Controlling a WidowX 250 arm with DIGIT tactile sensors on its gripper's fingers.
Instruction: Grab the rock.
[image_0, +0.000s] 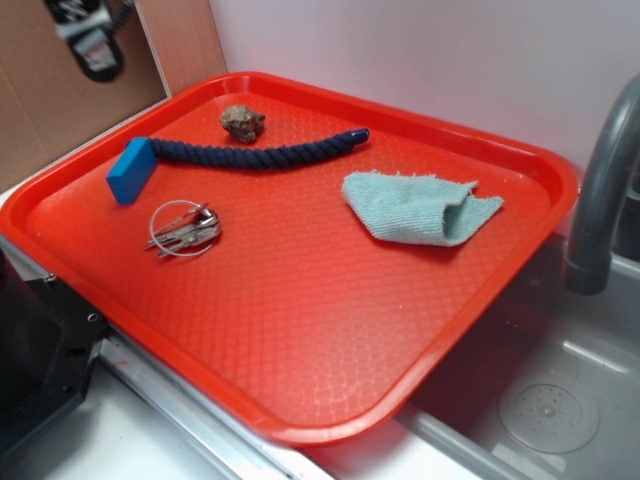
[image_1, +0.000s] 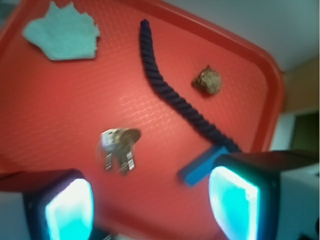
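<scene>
A: Start with the exterior view. Where is the tool (image_0: 88, 40)?

B: Top left corner, blurred and partly cut off, high above the red tray (image_0: 300, 330). I cannot tell from here how its jaws stand.

A: And the rock (image_0: 243, 122)?

B: Near the tray's far rim, just behind the dark blue rope (image_0: 255, 153), close to it but seemingly not touching. The rope runs across the tray, its left end meeting the blue block (image_0: 131, 171). A bunch of keys (image_0: 184, 231) lies nearer the camera than the block, and a pale green cloth (image_0: 420, 207) sits crumpled to the right. A grey faucet (image_0: 600, 190) rises over the sink at the right edge.

A: Now the wrist view.

B: The tool (image_1: 152, 202) stands wide, with two glowing cyan pads (image_1: 67, 210) at the bottom of the frame and nothing between them. It touches nothing. The rock (image_1: 208, 80) lies upper right, beyond the rope (image_1: 172, 95), which curves between it and the keys (image_1: 119, 146). The block (image_1: 199, 169) pokes out beside the right pad. The cloth (image_1: 62, 34) is at upper left.
</scene>
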